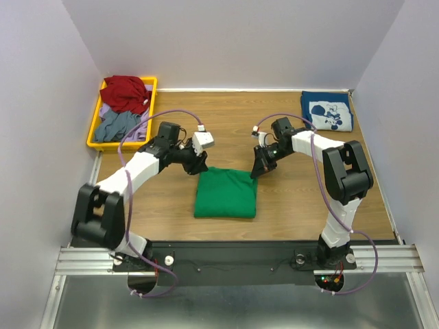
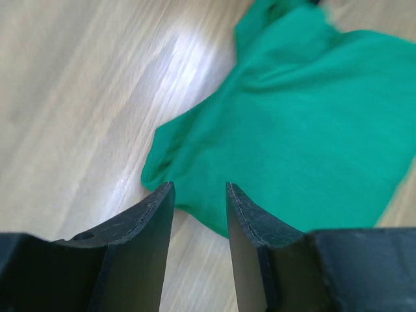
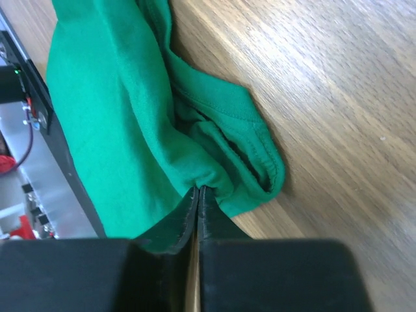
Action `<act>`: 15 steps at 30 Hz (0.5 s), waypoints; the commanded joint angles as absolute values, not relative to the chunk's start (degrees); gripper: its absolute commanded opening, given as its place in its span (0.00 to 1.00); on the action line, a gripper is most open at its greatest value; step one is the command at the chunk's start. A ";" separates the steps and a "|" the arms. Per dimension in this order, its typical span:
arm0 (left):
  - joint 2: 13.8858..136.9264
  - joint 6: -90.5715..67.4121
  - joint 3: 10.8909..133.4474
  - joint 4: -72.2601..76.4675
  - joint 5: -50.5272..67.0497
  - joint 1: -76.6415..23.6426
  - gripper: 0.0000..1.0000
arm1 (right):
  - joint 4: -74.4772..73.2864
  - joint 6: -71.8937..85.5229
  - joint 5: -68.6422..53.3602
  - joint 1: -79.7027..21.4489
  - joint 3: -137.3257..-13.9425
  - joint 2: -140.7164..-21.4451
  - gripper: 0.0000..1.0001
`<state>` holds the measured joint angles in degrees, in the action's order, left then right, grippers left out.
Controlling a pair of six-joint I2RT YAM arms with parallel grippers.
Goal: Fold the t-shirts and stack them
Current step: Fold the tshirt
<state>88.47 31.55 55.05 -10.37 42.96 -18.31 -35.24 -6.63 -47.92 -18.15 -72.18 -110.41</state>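
The bright green t-shirt lies folded into a rough square near the middle front of the wooden table. My right gripper sits at its far right corner. In the right wrist view its jaws are pressed together, pinching a bunched fold of green cloth beside the hemmed edge. My left gripper hovers at the far left corner. Its jaws stand open with the shirt's edge between them, the fingertips over the cloth. The navy t-shirt with a white cartoon print lies folded at the far right corner.
A yellow bin at the far left holds a red garment and grey-blue clothes. White walls close in the table on three sides. A black strip and metal rail run along the front edge.
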 commanded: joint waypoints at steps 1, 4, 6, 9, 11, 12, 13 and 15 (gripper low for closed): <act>76.47 45.33 53.97 -15.81 43.34 -26.34 0.48 | -34.98 -6.33 -47.46 -18.72 -72.86 -109.25 0.01; 74.19 47.64 50.64 -15.31 38.70 -36.60 0.48 | -34.89 -5.63 -46.67 -18.63 -72.95 -108.90 0.01; 74.70 47.20 49.49 -12.50 36.14 -41.11 0.48 | -34.89 -5.45 -46.41 -18.72 -73.21 -109.07 0.01; 77.60 45.71 49.31 -6.69 31.56 -49.02 0.48 | -34.89 -5.19 -45.62 -18.81 -73.56 -109.16 0.01; 80.31 45.61 49.48 -3.88 30.15 -52.54 0.48 | -34.98 -5.01 -45.09 -18.72 -73.56 -108.90 0.01; 81.29 45.96 49.48 -3.26 28.75 -53.60 0.48 | -34.98 -5.01 -45.00 -18.63 -73.48 -108.46 0.01; 83.39 46.49 49.31 -2.29 28.31 -55.44 0.48 | -34.98 -5.01 -44.48 -18.72 -73.39 -108.11 0.01; 85.51 46.93 48.69 -1.67 27.16 -56.42 0.48 | -35.07 -4.92 -43.77 -18.63 -73.39 -107.76 0.01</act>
